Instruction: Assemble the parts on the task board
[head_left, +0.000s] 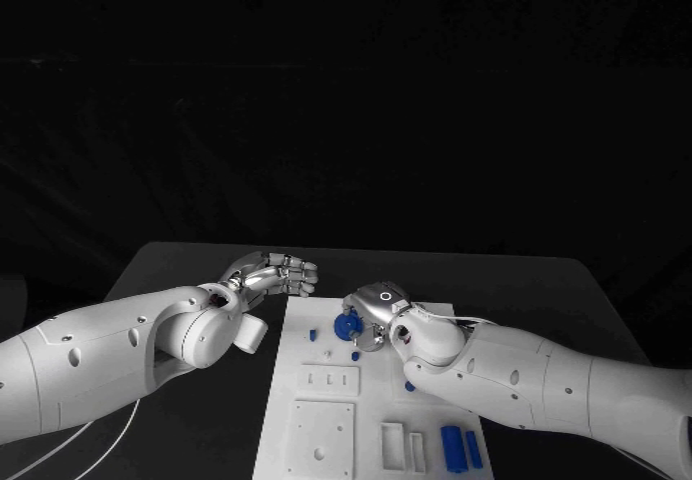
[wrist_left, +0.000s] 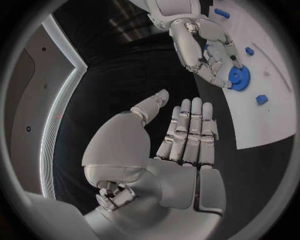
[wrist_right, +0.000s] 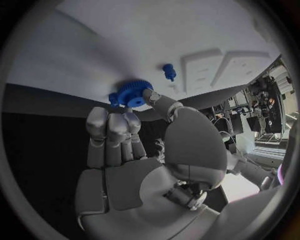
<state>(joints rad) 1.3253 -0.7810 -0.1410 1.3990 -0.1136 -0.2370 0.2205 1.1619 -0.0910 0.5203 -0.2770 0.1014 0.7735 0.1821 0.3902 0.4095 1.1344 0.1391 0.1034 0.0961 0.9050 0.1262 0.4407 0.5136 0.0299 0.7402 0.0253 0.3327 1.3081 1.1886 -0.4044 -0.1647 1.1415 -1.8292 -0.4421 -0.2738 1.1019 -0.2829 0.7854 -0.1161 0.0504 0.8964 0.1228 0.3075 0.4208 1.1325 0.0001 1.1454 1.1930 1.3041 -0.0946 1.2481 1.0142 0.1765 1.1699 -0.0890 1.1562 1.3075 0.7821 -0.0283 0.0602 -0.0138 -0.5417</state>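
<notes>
The white task board (head_left: 306, 312) lies in the middle of the black table. A blue gear (head_left: 346, 325) sits near the board's far edge. My right hand (head_left: 381, 312) reaches over it, with thumb and fingertips pinching the gear's rim; the right wrist view shows the gear (wrist_right: 131, 93) between the thumb and the fingers (wrist_right: 117, 121). My left hand (head_left: 271, 274) hovers off the board's far left corner. In its wrist view the left hand (wrist_left: 181, 135) has straight fingers and holds nothing. That view also shows the right hand (wrist_left: 203, 42) on the gear (wrist_left: 239, 77).
Two blue cylinders (head_left: 462, 446) lie at the board's near right corner. Small blue pieces (head_left: 356, 354) dot the board's middle, and a small blue peg (wrist_right: 169, 71) stands close to the gear. White recessed blocks (head_left: 329, 380) occupy the board's near half.
</notes>
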